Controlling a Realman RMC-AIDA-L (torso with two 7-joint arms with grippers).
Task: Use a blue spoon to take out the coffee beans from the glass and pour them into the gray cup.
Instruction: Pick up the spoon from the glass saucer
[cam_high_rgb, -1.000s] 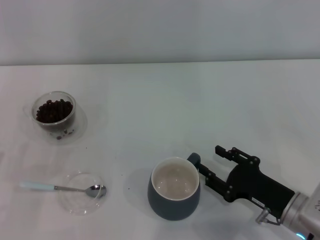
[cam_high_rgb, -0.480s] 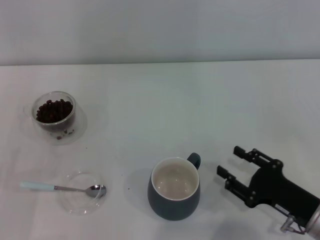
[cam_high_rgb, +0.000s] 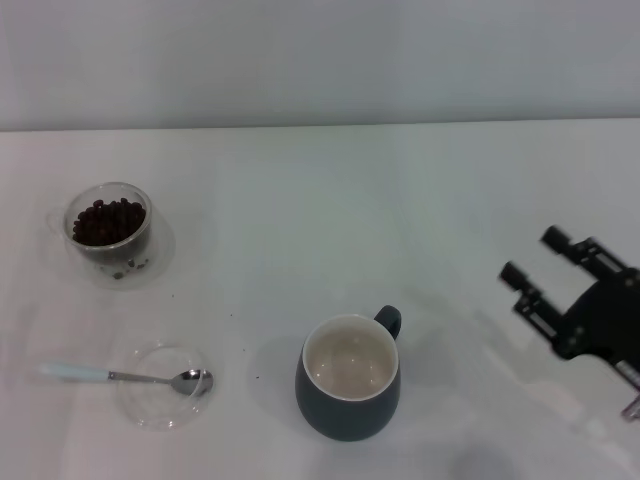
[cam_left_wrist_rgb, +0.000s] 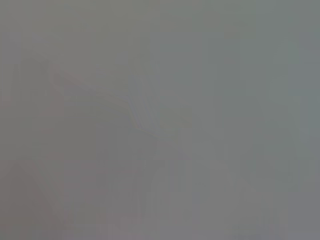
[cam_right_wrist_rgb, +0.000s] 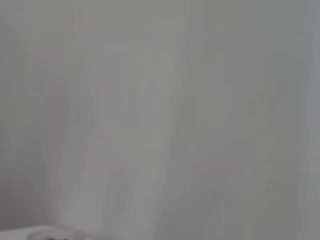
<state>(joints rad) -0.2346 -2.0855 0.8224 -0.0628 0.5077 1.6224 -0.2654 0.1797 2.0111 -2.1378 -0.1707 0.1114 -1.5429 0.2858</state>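
Observation:
The gray cup (cam_high_rgb: 348, 377) stands near the table's front middle, cream-white inside, its handle pointing to the back right. Far to its left, the glass (cam_high_rgb: 108, 229) holds a heap of dark coffee beans (cam_high_rgb: 104, 221). The blue spoon (cam_high_rgb: 120, 375) lies flat with its metal bowl in a shallow clear dish (cam_high_rgb: 160, 386) and its pale handle sticking out left. My right gripper (cam_high_rgb: 535, 258) is open at the right edge, well away from the cup, nothing between its fingers. The left gripper is out of view.
A white table (cam_high_rgb: 320, 220) runs back to a pale wall. Both wrist views show only a blank pale surface.
My right gripper, which stood open beside the cup's handle, has drawn back to the right and farther away from the cup. The cup, glass and spoon have not moved.

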